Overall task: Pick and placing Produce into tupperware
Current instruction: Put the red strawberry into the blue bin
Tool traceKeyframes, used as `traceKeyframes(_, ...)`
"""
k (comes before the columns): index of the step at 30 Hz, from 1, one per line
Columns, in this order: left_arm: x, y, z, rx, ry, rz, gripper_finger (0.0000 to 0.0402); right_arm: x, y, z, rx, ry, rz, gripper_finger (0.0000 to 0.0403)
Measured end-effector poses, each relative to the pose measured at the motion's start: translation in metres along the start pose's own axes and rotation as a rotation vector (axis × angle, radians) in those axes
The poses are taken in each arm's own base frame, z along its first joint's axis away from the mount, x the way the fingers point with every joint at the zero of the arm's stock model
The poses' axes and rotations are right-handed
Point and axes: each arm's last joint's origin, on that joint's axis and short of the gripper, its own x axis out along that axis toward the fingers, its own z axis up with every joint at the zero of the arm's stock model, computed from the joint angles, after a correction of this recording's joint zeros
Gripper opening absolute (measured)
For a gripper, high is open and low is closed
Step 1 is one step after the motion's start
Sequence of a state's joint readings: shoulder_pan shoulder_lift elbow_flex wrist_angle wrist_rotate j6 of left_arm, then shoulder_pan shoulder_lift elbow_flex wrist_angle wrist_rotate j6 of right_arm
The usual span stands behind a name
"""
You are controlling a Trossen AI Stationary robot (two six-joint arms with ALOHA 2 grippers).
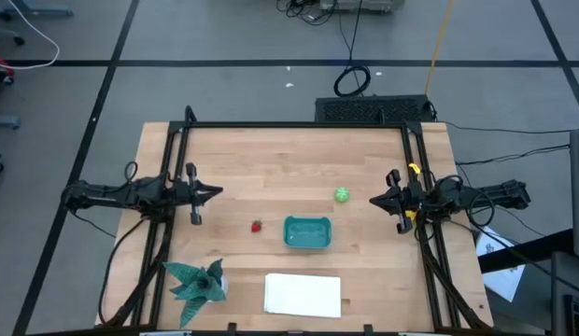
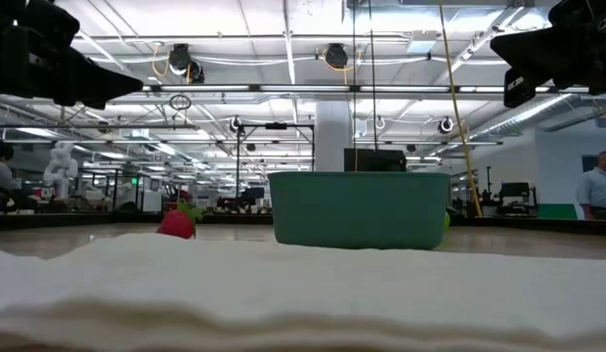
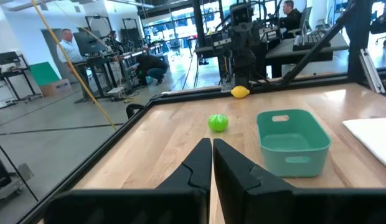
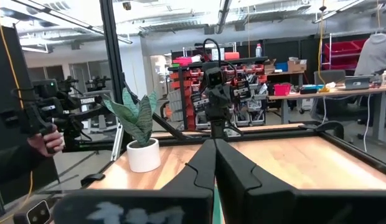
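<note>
Dark left gripper point(image 1: 215, 193): fingers pressing together, holding nothing, hovering at the left table edge.
Dark right gripper point(image 1: 374, 200): fingers pressing together too, holding nothing, hovering at the right edge.
Green produce point(image 1: 342, 195): small, round, light green, sitting on the bare wood near the right gripper, just beyond the tub.
Yellow produce point(image 3: 240, 92): small, lemon-shaped, lying by the right arm's base.
Red produce point(image 1: 257, 226): tiny, lying just left of the tub, apart from it.
Tupperware point(image 1: 307, 232): teal plastic, rectangular, rounded corners, sitting mid-table, holding nothing.
Table point(image 1: 271, 159): light wood planks, dark metal frame.
White rectangle point(image 1: 303, 294): flat, lying near the front edge.
Spiky plant point(image 1: 198, 283): teal-green, star-shaped from above, sitting at the front left.
</note>
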State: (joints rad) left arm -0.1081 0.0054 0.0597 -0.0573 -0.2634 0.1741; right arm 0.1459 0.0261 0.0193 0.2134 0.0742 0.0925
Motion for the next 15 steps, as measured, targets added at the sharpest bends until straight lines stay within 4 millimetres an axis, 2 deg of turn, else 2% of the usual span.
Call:
traceKeyframes(8, 0.0, 0.0, 0.001, -0.109, -0.01, -0.001, 0.0021, 0.0, 0.001, 0.007, -0.019, -0.075, 0.006, 0.0)
traceKeyframes(12, 0.0, 0.0, 0.001, -0.107, -0.01, -0.002, 0.0021, -0.002, 0.002, 0.018, -0.009, -0.19, 0.015, 0.0)
traceKeyframes(15, 0.0, 0.001, 0.003, -0.108, -0.036, 0.002, 0.0021, -0.002, 0.002, 0.019, -0.021, -0.194, 0.013, 0.0)
